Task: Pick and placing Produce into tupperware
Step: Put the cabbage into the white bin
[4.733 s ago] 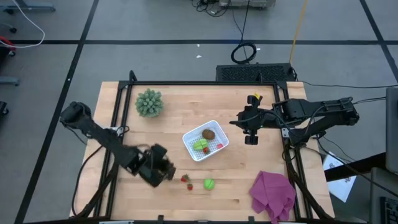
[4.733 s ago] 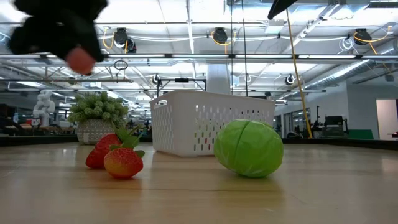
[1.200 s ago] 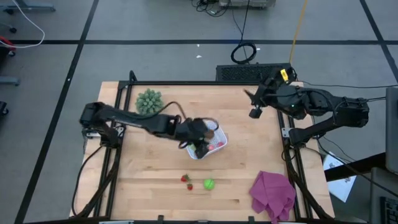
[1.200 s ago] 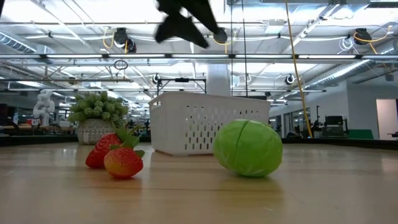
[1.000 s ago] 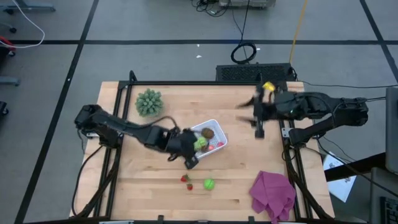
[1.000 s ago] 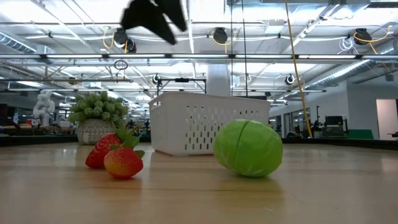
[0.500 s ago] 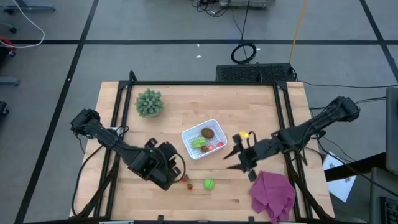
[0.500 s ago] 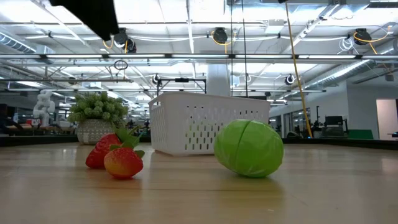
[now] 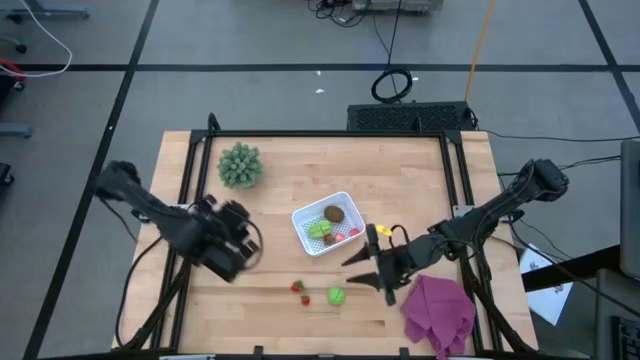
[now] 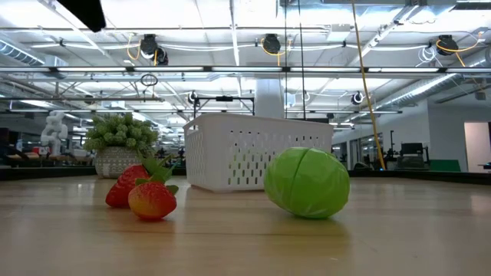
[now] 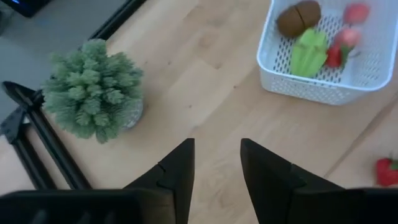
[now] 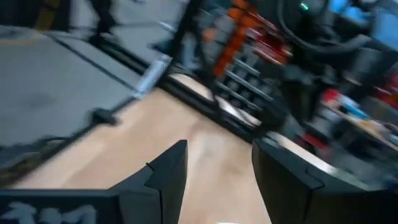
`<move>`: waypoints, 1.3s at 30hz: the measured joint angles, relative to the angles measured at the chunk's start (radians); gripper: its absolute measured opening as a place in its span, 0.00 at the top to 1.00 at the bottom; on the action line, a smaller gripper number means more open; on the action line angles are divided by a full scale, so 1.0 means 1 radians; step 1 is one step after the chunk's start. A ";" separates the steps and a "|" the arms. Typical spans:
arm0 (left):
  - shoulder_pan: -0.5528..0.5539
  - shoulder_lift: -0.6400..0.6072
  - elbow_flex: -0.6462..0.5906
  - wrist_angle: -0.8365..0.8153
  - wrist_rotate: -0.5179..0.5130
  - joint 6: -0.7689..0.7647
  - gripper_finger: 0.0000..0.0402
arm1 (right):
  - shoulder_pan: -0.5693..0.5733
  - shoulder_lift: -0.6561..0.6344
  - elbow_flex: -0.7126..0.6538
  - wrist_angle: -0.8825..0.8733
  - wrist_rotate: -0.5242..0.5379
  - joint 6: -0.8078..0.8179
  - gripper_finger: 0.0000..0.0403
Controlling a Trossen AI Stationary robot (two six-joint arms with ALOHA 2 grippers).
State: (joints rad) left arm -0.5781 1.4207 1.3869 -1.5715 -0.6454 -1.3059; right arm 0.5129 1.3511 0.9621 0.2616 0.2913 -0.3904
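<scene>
1. Container (image 9: 325,224) at bench centre holds a brown piece, green piece and red pieces.
2. Remaining: two strawberries (image 10: 146,193) and a green ball (image 9: 336,296) near the front edge.
3. Left end effector (image 11: 216,163) open, empty, over the left side; right end effector (image 9: 366,270) open, empty, high above the table, to the right of the ball.
4. Plant (image 9: 240,165) and purple cloth (image 9: 438,312) stand clear.

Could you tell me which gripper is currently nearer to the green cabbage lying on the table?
The right. The right gripper is open well above the table, on the green cabbage's right-arm side. The left gripper, also open, sits farther off, beyond the strawberries.
</scene>
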 joint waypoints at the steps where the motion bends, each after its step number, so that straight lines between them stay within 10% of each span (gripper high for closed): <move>1: 0.000 -0.045 -0.021 0.001 -0.001 -0.009 0.67 | -0.001 0.009 0.025 -0.020 0.039 -0.001 0.58; 16: -0.136 -0.431 -0.418 0.097 0.122 -0.090 0.68 | -0.043 0.398 0.623 -0.681 0.265 0.381 0.58; 27: -0.239 -0.442 -0.480 0.131 0.148 -0.081 0.68 | -0.051 0.462 0.770 -1.251 0.218 1.089 0.58; 39: -0.260 -0.441 -0.480 0.195 0.120 -0.048 0.68 | -0.053 0.462 0.769 -1.178 0.044 1.182 0.58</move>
State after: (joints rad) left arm -0.8383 0.9794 0.9066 -1.3763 -0.5257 -1.3543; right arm 0.4595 1.8126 1.7309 -0.9160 0.3355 0.7914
